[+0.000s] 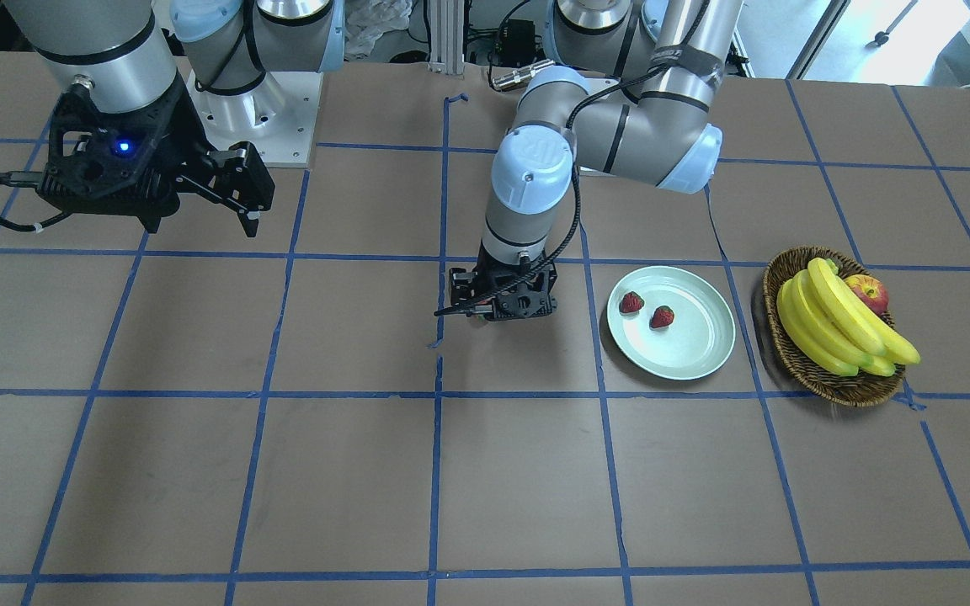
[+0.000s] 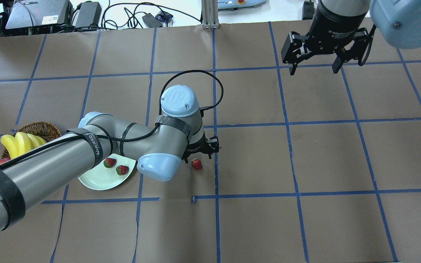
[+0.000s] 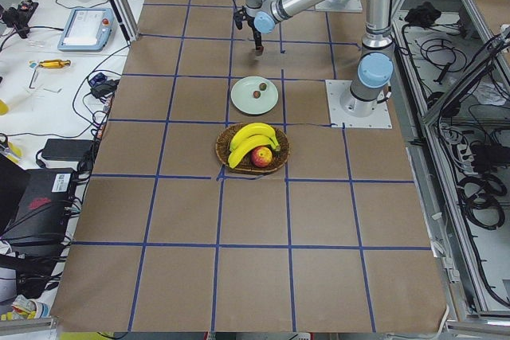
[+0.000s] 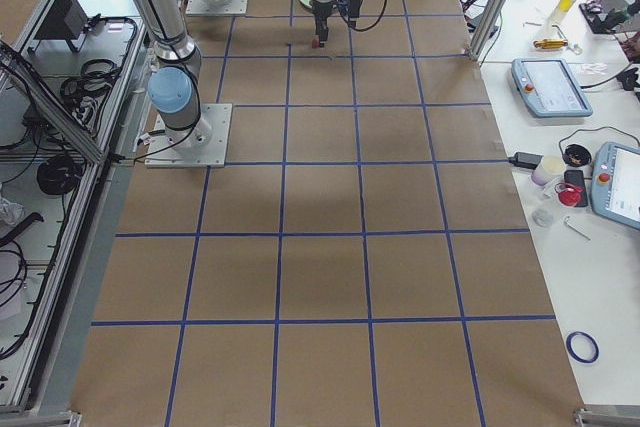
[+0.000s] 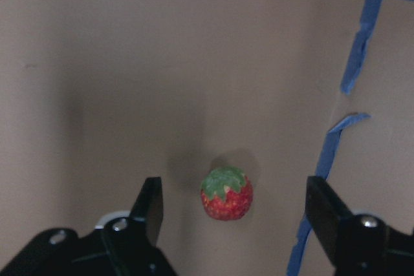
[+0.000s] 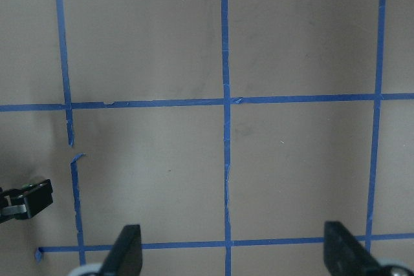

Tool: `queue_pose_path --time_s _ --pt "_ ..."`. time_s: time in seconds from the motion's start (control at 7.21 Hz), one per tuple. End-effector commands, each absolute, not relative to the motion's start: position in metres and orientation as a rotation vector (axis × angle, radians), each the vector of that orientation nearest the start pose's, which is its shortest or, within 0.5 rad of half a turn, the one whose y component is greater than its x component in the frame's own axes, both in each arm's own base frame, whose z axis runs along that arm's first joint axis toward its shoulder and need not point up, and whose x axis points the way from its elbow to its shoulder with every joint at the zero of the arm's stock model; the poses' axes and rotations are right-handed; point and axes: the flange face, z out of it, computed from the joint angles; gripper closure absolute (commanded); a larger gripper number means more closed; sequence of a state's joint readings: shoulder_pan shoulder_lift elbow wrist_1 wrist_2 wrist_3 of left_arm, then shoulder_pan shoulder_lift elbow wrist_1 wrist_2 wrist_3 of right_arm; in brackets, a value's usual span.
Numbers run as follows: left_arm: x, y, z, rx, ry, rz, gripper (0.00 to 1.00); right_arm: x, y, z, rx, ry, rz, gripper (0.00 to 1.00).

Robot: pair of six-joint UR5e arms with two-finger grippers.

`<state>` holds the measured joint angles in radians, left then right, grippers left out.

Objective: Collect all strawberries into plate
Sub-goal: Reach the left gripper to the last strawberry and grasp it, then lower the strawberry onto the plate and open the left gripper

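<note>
Two small red strawberries (image 1: 631, 302) (image 1: 662, 316) lie in the pale mint-green plate (image 1: 691, 358); they also show in the overhead view (image 2: 109, 162) (image 2: 122, 169) on the plate (image 2: 99, 179). A third strawberry (image 2: 196, 164) lies on the brown table, apart from the plate. My left gripper (image 2: 201, 149) hangs open just above it; in the left wrist view the strawberry (image 5: 226, 194) sits between the two open fingers (image 5: 150, 208), untouched. In the front view the left gripper (image 1: 502, 296) hides this berry. My right gripper (image 2: 314, 68) is open and empty, high over the far side.
A brown wicker basket (image 1: 801, 358) with bananas (image 1: 839, 324) and a red-yellow apple (image 1: 868, 293) stands just beyond the plate, away from the left gripper. Blue tape lines grid the brown table. The right wrist view shows only bare table under the right gripper (image 6: 236, 256).
</note>
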<state>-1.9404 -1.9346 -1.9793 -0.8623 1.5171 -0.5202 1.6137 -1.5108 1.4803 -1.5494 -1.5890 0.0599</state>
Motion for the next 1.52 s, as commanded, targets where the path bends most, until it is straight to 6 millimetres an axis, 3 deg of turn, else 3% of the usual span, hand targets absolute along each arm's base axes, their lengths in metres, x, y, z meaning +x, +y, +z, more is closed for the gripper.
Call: queue_pose_path --time_s 0.0,0.28,0.42,0.55,0.69,0.97,1.11,1.39 --pt "-0.326 -0.436 0.168 -0.182 3.145 0.151 0.49 0.154 -0.512 0.499 0.027 3.159 -0.014 0.00" --pt "-0.324 -0.437 0.168 -0.163 3.123 0.140 0.87 0.154 -0.512 0.499 0.027 3.159 -0.014 0.00" --pt "-0.324 -0.437 0.175 -0.143 3.127 0.126 1.00 0.154 -0.513 0.500 0.027 3.159 -0.016 0.00" --pt "-0.320 -0.440 0.184 -0.095 3.130 0.102 1.00 0.154 -0.513 0.500 0.027 3.159 -0.016 0.00" --pt "-0.296 -0.447 0.194 -0.014 3.070 0.104 1.00 0.154 -0.513 0.500 0.027 3.159 -0.016 0.00" --pt "-0.194 -0.478 0.213 0.061 3.013 0.172 1.00 0.154 -0.513 0.500 0.027 3.159 -0.016 0.00" --pt "-0.146 -0.484 0.218 0.108 3.022 0.199 1.00 0.154 -0.513 0.500 0.027 3.159 -0.016 0.00" --pt "-0.086 -0.486 0.220 0.153 3.040 0.222 0.95 0.154 -0.513 0.500 0.027 3.159 -0.016 0.00"
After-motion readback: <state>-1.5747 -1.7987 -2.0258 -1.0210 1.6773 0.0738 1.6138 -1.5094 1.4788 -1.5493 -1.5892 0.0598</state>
